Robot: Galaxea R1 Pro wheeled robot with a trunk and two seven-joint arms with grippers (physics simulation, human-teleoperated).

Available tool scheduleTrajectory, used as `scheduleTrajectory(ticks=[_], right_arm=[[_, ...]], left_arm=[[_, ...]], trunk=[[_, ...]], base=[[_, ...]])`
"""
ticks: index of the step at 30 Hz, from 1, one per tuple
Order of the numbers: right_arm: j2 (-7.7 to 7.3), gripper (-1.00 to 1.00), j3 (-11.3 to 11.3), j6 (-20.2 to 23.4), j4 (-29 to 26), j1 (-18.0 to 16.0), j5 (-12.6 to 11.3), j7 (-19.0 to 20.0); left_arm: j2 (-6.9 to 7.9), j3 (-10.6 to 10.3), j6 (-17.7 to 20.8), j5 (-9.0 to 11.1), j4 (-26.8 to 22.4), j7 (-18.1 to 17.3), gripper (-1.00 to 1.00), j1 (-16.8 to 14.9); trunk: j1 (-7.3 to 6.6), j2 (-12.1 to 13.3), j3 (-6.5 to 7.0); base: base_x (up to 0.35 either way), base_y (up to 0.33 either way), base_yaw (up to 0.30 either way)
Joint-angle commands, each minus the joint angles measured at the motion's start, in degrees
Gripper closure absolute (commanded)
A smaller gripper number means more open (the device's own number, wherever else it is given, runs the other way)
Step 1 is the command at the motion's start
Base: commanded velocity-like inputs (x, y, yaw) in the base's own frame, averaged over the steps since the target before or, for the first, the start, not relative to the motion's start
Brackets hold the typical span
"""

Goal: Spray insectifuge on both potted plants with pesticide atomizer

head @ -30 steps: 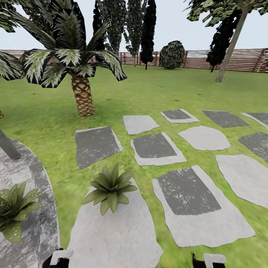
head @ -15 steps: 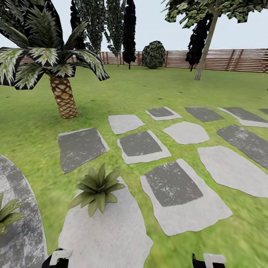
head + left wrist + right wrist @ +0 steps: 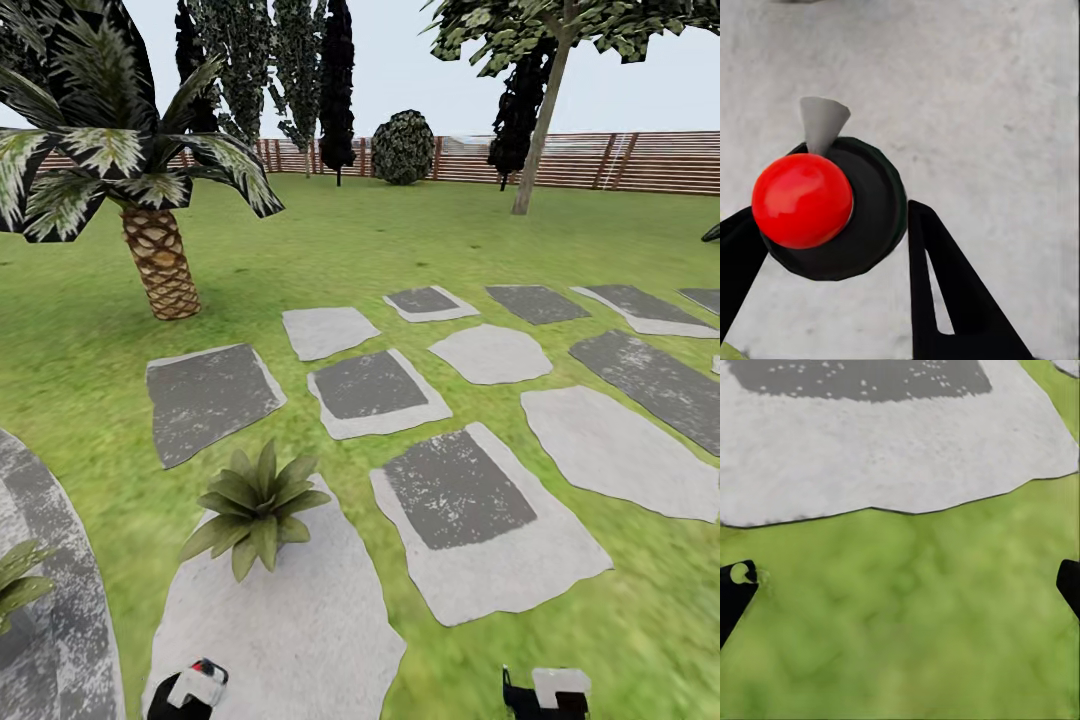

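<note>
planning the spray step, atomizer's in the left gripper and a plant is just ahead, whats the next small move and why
Probably raise the left gripper and aim the pesticide atomizer at the nearer potted plant. The left wrist view shows its fingers either side of the red-topped atomizer, over bare grey stone, with no leaves in that view. The second potted plant sits further left on the patio.

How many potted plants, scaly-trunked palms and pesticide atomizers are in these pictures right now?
potted plants: 2
palm: 1
pesticide atomizer: 1
Total: 4
</note>
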Motion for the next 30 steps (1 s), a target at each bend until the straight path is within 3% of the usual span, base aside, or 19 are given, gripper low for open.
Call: scheduleTrajectory(ticks=[1, 3, 6, 8, 9, 10, 12, 14, 16, 17, 19, 24, 30], right_arm=[[-0.07, -1.00, -0.26, -0.10, -1.61, -0.05, 1.04, 1.16], [-0.28, -1.00, -0.23, 0.12, -7.00, -0.05, 3.52, 8.13], [-0.41, -1.00, -0.29, 0.38, -15.95, -0.06, 9.24, 24.99], [-0.43, -1.00, -0.25, 0.98, -18.22, -0.23, 10.97, 29.61], [-0.44, -1.00, -0.24, 1.84, -19.10, -0.62, 12.42, 32.47], [-0.45, -1.00, -0.22, 3.12, -19.86, -2.13, 15.79, 37.78], [-0.37, -1.00, -0.27, 3.70, -20.19, -4.66, 20.20, 45.38], [-0.19, -1.00, -0.26, 3.86, -20.29, -5.90, 21.76, 49.97], [0.18, -1.00, -0.23, 3.95, -20.34, -6.72, 22.51, 54.07], [0.51, -1.00, -0.22, 3.95, -20.35, -6.99, 22.73, 55.81], [1.13, -1.00, 0.22, 3.92, -20.35, -7.12, 22.86, 56.76], [2.71, -1.00, 0.79, 3.86, -19.95, -7.52, 22.87, 57.72], [4.04, -1.00, 0.91, 3.82, -18.06, -7.62, 22.64, 59.65]], left_arm=[[0.06, 0.11, 0.11, -1.45, -0.40, -2.63, 1.00, -0.48], [0.28, -0.61, 2.12, -5.05, -1.64, -9.69, 1.00, -2.87], [0.43, -1.29, 12.04, -13.20, -3.94, -23.66, 1.00, -8.14], [0.42, -1.34, 14.88, -16.21, -5.79, -27.91, 1.00, -9.77], [0.38, -1.35, 15.95, -18.11, -7.37, -31.76, 1.00, -10.78], [0.34, -1.35, 17.00, -20.39, -9.93, -39.61, 1.00, -12.52], [0.26, -1.40, 18.04, -21.49, -12.22, -47.44, 1.00, -13.99], [-0.04, -1.47, 18.92, -21.85, -13.33, -50.16, 1.00, -14.39], [-0.35, -2.11, 19.94, -23.91, -14.06, -51.52, 1.00, -14.57], [-0.47, -3.15, 20.72, -26.68, -14.27, -51.92, 1.00, -14.62], [-0.59, -3.71, 21.41, -29.62, -14.36, -52.14, 1.00, -14.64], [0.29, -4.28, 20.64, -29.25, -13.56, -53.74, 1.00, -13.04], [-1.50, -4.66, 20.71, -29.05, -14.84, -55.63, 1.00, -12.35]], trunk=[[-0.01, -0.02, -0.05], [-0.01, -0.02, -0.05], [-0.01, -0.02, -0.05], [-0.01, -0.02, -0.05], [-0.01, -0.02, -0.05], [-0.01, -0.02, -0.05], [-0.01, -0.02, -0.05], [-0.01, -0.02, -0.05], [-0.01, -0.02, -0.05], [-0.01, -0.02, -0.05], [-0.01, -0.02, -0.05], [-0.01, -0.02, -0.05], [-0.01, -0.02, -0.05]], base=[[0.000, 0.000, 0.000], [0.000, 0.000, 0.000], [0.000, 0.000, 0.000], [0.000, 0.000, 0.000], [0.000, 0.000, 0.000], [0.000, 0.000, 0.000], [0.000, 0.000, 0.000], [0.000, 0.000, 0.000], [0.000, 0.000, 0.000], [0.000, 0.000, 0.000], [0.000, 0.000, 0.000], [0.000, 0.000, 0.000], [0.000, -0.017, 0.000]])
